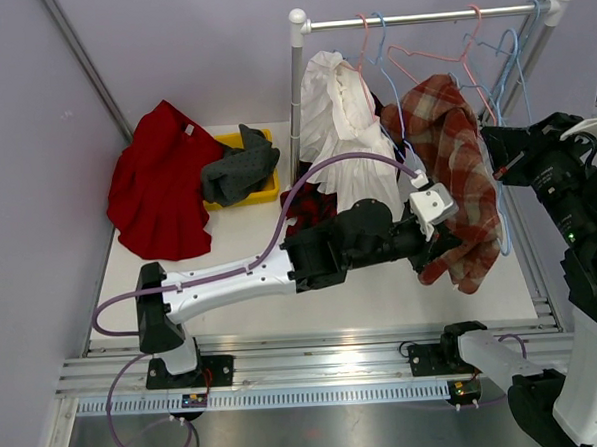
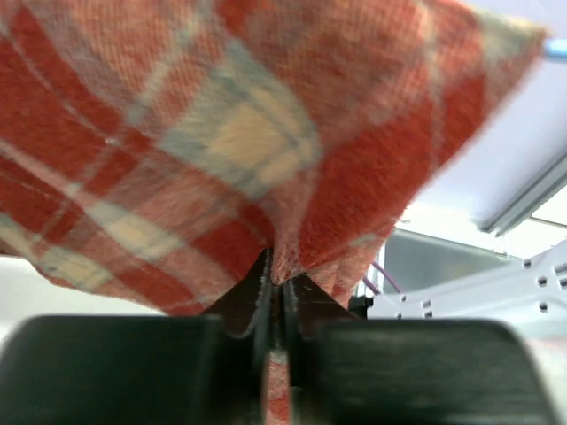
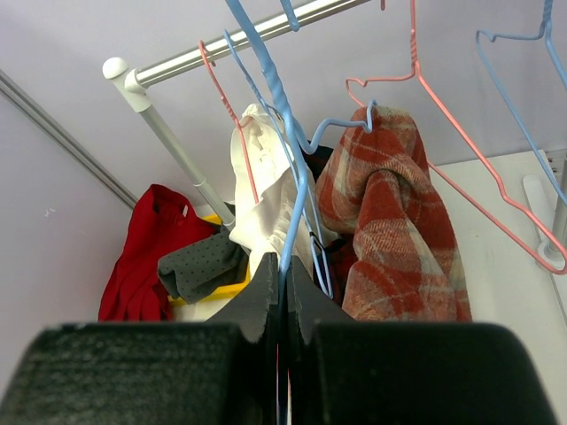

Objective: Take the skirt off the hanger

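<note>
The red plaid skirt (image 1: 454, 165) hangs bunched on a blue hanger (image 1: 397, 88) held off the rail; it also shows in the right wrist view (image 3: 390, 221). My left gripper (image 1: 442, 244) is shut on the skirt's lower hem, and the plaid cloth (image 2: 221, 150) fills the left wrist view with a fold pinched between the jaws. My right gripper (image 1: 498, 163) is shut on the thin blue wire of the hanger (image 3: 285, 177), to the right of the skirt. The hanger's hook is off the rail.
The silver rail (image 1: 423, 18) on a white post (image 1: 296, 83) carries a white garment (image 1: 343, 121), pink hangers (image 1: 450, 55) and more blue ones (image 1: 510, 62). A red garment (image 1: 161, 181) and a yellow bin (image 1: 262, 190) holding grey cloth (image 1: 237, 167) lie at back left.
</note>
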`<state>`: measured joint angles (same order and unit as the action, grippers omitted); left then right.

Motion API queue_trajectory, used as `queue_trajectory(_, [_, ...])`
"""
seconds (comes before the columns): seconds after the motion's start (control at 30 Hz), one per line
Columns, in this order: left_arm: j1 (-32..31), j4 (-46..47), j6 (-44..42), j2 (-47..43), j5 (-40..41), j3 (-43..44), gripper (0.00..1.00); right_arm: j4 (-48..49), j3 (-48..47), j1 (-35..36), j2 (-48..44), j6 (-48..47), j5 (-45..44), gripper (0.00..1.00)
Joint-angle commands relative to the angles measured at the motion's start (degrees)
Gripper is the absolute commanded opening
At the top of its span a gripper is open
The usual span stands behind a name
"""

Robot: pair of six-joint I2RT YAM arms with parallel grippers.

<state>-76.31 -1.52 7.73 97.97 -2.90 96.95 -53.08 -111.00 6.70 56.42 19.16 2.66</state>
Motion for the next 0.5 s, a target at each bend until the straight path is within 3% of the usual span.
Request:
queue_trajectory(0.0, [-0.2, 2.9, -0.3, 0.0, 2.9, 2.8, 0.0, 5.4, -1.6, -0.1, -0.9, 0.5, 1.0, 0.0])
queue_trajectory(0.2, [-3.3, 2.7, 0.9, -6.3, 5.7, -6.6, 0.0, 6.4, -1.8, -0.1, -0.1, -0.1, 0.2, 0.0])
queue_trajectory(0.3, [-8.5, 3.7, 3.3, -10.9, 8.9, -17.6, 0.0, 6.7, -3.9, -0.2, 1.5, -1.0, -0.8, 0.0])
queue_trajectory(0.47, [-19.7, 7.7, 14.4, -16.1, 17.5, -38.7, 0.0, 6.7, -7.9, 0.1, 4.9, -1.8, -2.0, 0.0])
